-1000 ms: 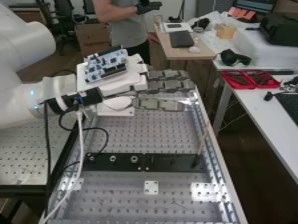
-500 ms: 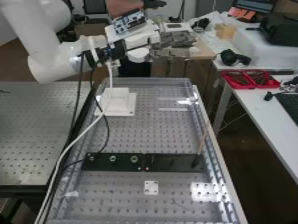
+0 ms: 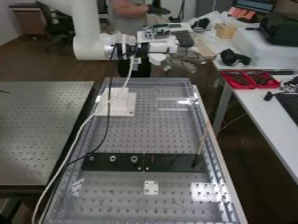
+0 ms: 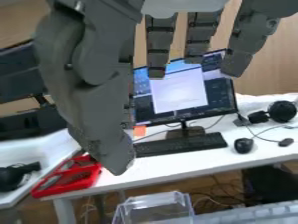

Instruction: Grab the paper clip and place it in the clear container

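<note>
Beside the perforated bench (image 3: 149,132), red trays (image 3: 249,86) were set on a white desk (image 3: 265,112); the clear container (image 4: 154,201) was seen as boxy, transparent; the hand (image 3: 181,62) was held unclenched.

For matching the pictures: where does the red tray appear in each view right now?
High view: the red tray is right of centre, in the upper half, on the white table.
Wrist view: the red tray is near that table's edge, its outline meeting the hand.
Shared landmark: the black keyboard, on the same table as the tray.
</note>
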Available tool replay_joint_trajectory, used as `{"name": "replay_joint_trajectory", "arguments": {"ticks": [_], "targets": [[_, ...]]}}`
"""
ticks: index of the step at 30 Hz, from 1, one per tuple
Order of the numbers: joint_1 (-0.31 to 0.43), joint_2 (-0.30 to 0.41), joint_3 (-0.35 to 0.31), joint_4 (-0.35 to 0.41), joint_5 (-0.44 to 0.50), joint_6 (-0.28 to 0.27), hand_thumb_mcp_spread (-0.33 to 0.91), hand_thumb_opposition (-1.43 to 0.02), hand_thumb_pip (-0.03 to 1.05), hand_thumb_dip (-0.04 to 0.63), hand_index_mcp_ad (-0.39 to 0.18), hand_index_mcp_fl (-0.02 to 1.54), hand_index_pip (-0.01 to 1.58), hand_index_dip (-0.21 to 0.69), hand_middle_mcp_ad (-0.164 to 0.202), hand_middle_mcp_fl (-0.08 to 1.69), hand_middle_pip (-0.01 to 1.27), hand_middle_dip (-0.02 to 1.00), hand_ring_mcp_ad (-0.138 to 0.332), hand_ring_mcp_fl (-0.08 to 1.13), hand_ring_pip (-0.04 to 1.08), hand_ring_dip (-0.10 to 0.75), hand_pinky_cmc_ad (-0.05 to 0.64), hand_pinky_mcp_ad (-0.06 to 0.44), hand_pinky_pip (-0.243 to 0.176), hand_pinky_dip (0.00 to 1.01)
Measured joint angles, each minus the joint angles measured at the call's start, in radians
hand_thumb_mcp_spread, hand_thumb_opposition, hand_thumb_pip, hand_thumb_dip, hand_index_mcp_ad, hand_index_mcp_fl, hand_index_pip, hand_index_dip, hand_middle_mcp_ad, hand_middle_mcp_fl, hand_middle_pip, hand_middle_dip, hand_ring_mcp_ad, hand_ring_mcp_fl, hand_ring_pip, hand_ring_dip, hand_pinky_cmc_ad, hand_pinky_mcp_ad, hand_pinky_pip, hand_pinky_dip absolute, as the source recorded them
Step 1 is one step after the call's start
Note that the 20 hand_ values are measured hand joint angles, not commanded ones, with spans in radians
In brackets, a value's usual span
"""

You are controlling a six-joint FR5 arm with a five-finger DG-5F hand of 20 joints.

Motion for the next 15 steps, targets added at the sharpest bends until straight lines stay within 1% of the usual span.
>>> {"name": "replay_joint_trajectory", "arguments": {"ticks": [3, 6, 9, 15], "targets": [[0.010, -0.037, 0.025, -0.009, 0.034, 0.006, 0.48, -1.08, 0.56, 0.305, -0.168, 0.82, 1.17, 0.110, 0.021, 0.16, 0.14, 0.19, 0.129, 0.01, 0.09, 0.119, 0.328, 0.295, -0.047, 0.38], [0.013, -0.072, 0.047, -0.023, 0.054, 0.020, 0.48, -1.08, 0.56, 0.307, -0.152, 0.83, 1.17, 0.110, 0.021, 0.16, 0.14, 0.19, 0.129, 0.01, 0.10, 0.119, 0.328, 0.295, -0.045, 0.40], [0.012, -0.097, 0.060, -0.033, 0.066, 0.030, 0.47, -1.08, 0.56, 0.316, -0.152, 0.83, 1.17, 0.110, 0.021, 0.16, 0.14, 0.19, 0.129, 0.02, 0.10, 0.119, 0.328, 0.291, -0.061, 0.43], [0.007, -0.138, 0.089, -0.060, 0.087, 0.040, 0.47, -1.08, 0.56, 0.314, -0.152, 0.83, 1.17, 0.110, 0.021, 0.16, 0.14, 0.19, 0.129, 0.01, 0.11, 0.119, 0.328, 0.295, -0.061, 0.47]]}}
